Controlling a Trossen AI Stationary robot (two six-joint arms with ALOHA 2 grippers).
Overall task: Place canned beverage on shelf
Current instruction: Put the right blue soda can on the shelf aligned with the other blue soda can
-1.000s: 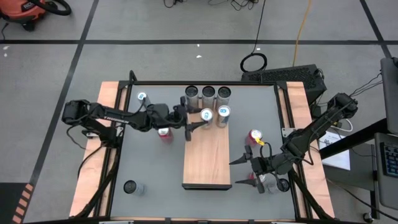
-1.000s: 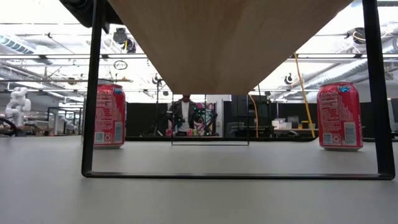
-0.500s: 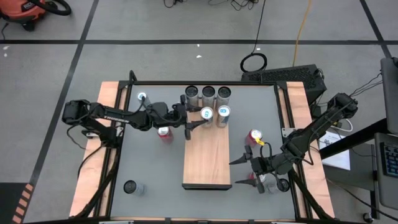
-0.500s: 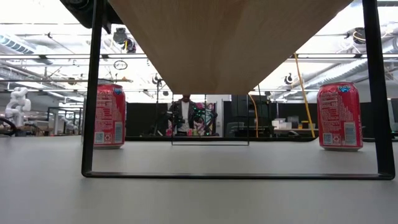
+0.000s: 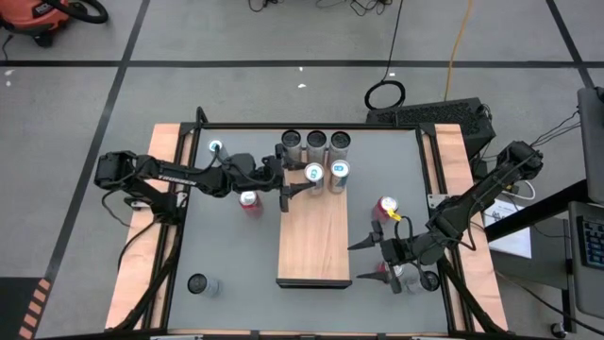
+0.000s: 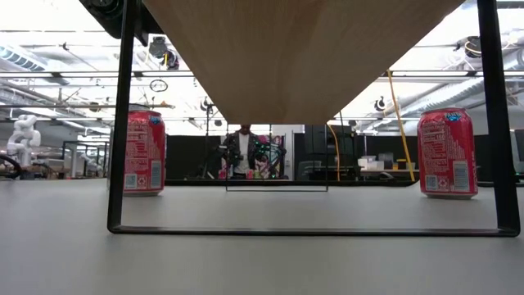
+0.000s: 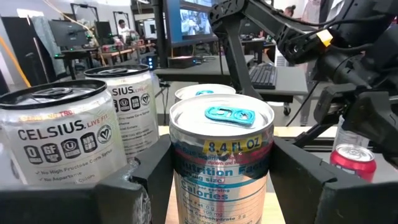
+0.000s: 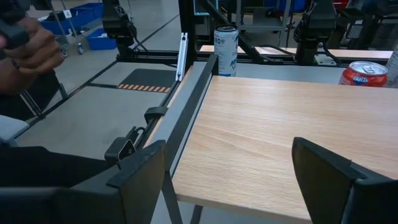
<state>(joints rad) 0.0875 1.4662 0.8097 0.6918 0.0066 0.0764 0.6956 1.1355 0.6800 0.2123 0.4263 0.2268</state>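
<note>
So far the job looks partly done: going left to right across the high view, a grey can (image 5: pixel 201 283) stands alone at the near left corner of the table, a red can (image 5: pixel 249 201) stands on the grey top just left of the shelf (image 5: pixel 314 241), and the left gripper (image 5: pixel 304 181) reaches in from the left to the shelf's far end. There its fingers stand on either side of a silver can with a blue tab (image 7: pixel 221 155); the left wrist view shows both dark pads close against the can's sides, so I judge it clasped but cannot tell whether it is already set down on the board or just above it. Right beside it a second silver can (image 5: pixel 339 172) already stands on the shelf's far end, and three dark-topped cans (image 5: pixel 315 144) stand in a row on the board just beyond. Most of the board is bare. Further right, another red can (image 5: pixel 387 206) sits on the table off the shelf, not yet placed. The right gripper (image 5: pixel 366 261) waits at the shelf's near right edge, fingers spread wide and holding nothing, with only bare wood between them.
</note>
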